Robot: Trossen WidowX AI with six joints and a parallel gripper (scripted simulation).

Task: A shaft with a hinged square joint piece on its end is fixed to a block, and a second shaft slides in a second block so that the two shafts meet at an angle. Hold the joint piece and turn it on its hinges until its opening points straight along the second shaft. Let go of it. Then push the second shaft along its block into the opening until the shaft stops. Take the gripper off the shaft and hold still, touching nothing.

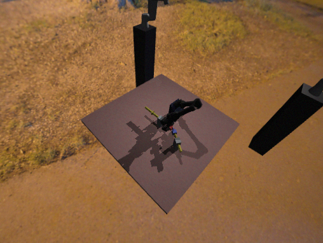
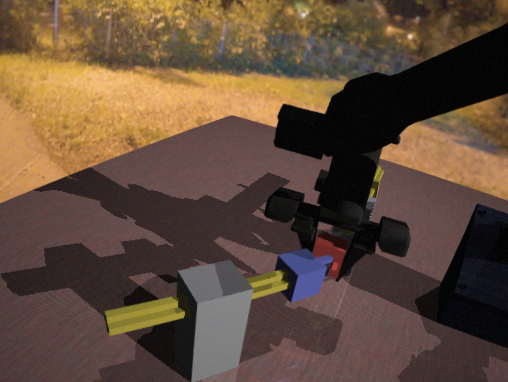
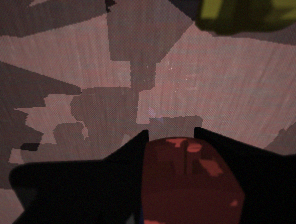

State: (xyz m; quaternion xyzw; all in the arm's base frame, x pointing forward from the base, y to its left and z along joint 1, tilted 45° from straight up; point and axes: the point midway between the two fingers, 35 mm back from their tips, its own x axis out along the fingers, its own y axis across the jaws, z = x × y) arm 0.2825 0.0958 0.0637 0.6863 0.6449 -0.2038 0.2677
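The red joint piece [image 1: 171,128] [image 2: 331,250] [image 3: 190,175] is between the fingers of my gripper [image 2: 330,259] [image 3: 171,133], which is shut on it. The blue hinge piece [image 1: 174,131] [image 2: 306,278] sits beside it, on the end of the first yellow shaft [image 1: 180,148] [image 2: 142,315], which runs through a tall grey block [image 1: 178,141] [image 2: 220,325]. The second yellow shaft [image 1: 151,111] [image 2: 379,179] has a crossbar and passes through another grey block [image 1: 159,118] [image 2: 371,206] behind the gripper. A yellow end [image 3: 245,15] shows blurred in the wrist view. The opening's exact direction is hidden.
The blocks stand on a brownish square table top [image 1: 165,194] [image 2: 230,135] crossed by arm shadows. A dark box [image 2: 475,280] stands at the right in the exterior view. Two dark pillars [image 1: 144,54] [image 1: 283,121] stand outside the table in the top view.
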